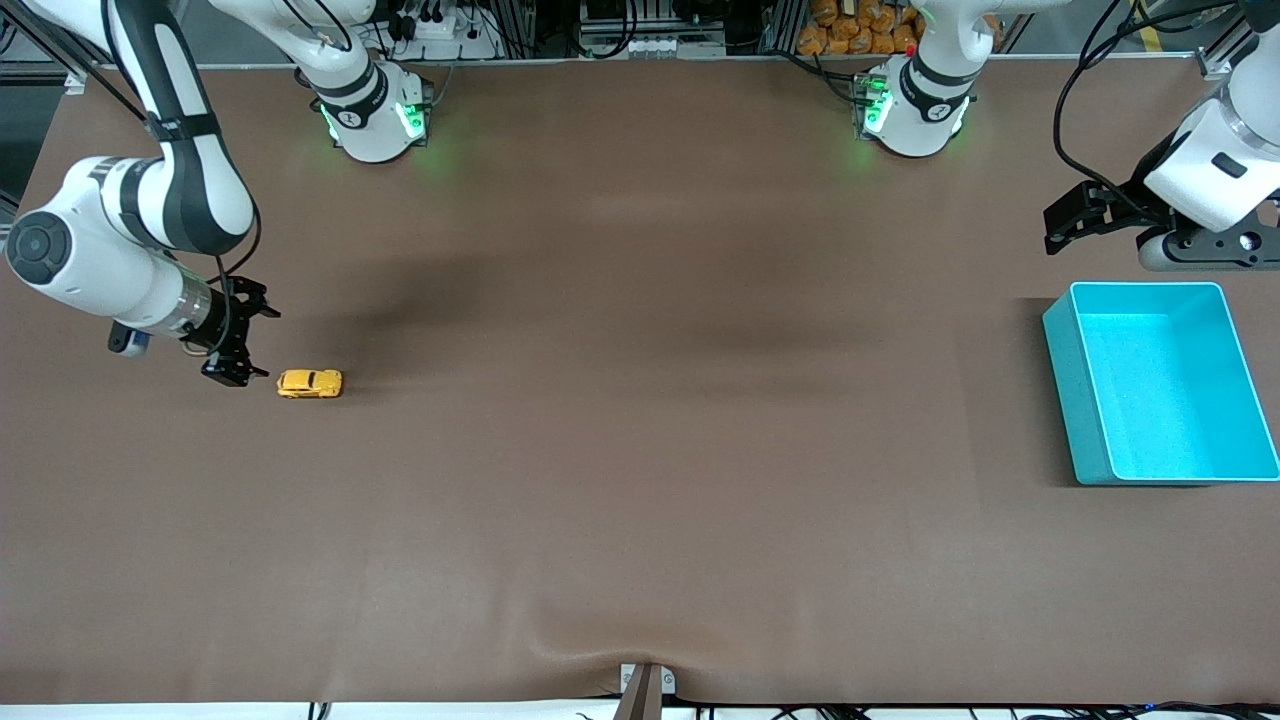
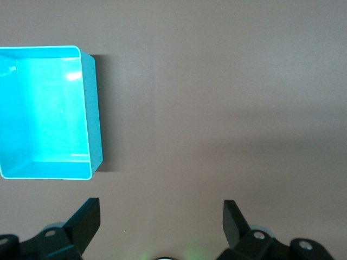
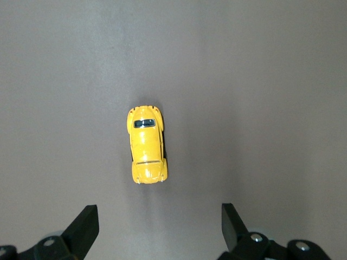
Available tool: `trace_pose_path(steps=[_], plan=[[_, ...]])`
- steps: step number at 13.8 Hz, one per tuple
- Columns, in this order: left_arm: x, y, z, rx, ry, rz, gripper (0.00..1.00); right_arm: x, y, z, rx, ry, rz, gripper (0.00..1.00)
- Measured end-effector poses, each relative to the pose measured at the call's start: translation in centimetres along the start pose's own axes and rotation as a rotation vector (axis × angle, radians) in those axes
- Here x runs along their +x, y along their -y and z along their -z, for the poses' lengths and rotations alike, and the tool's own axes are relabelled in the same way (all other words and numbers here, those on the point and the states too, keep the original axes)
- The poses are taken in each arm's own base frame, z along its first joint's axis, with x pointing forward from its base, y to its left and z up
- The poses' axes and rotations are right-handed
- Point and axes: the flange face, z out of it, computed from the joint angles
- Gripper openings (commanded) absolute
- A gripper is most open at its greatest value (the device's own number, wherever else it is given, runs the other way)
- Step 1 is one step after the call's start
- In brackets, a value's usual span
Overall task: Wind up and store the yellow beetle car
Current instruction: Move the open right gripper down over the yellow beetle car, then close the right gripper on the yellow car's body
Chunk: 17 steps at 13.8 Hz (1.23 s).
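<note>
The yellow beetle car [image 1: 310, 383] stands on its wheels on the brown table at the right arm's end. It shows from above in the right wrist view [image 3: 146, 151]. My right gripper [image 1: 243, 343] is open and empty, low over the table just beside the car, apart from it; its fingers [image 3: 87, 225] frame bare table in the wrist view. The turquoise bin [image 1: 1160, 380] stands empty at the left arm's end, also in the left wrist view [image 2: 49, 111]. My left gripper [image 1: 1075, 220] is open and empty, up over the table beside the bin, where it waits.
The brown table cover [image 1: 640, 450] spans the whole view, with a small fold and a clamp [image 1: 645, 685] at the edge nearest the front camera. The two arm bases [image 1: 375, 110] stand along the top edge.
</note>
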Motion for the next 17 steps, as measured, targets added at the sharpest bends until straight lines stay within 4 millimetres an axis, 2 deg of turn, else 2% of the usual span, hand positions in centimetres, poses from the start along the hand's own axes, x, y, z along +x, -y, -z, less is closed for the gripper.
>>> trace_pose_path(steps=[6,8,14,17], plan=[[0.0,0.0,0.0,0.000,0.000,0.000,1.00,0.1,0.8,-4.3,0.001,-0.002,-0.022,0.98],[0.0,0.0,0.0,0.000,0.000,0.000,1.00,0.2,0.9,-5.5,-0.004,-0.002,-0.026,0.92],[0.0,0.0,0.0,0.000,0.000,0.000,1.00,0.6,1.3,-8.5,-0.008,-0.004,-0.034,0.84],[0.0,0.0,0.0,0.000,0.000,0.000,1.00,1.0,1.4,-9.0,0.001,-0.005,-0.041,0.80]])
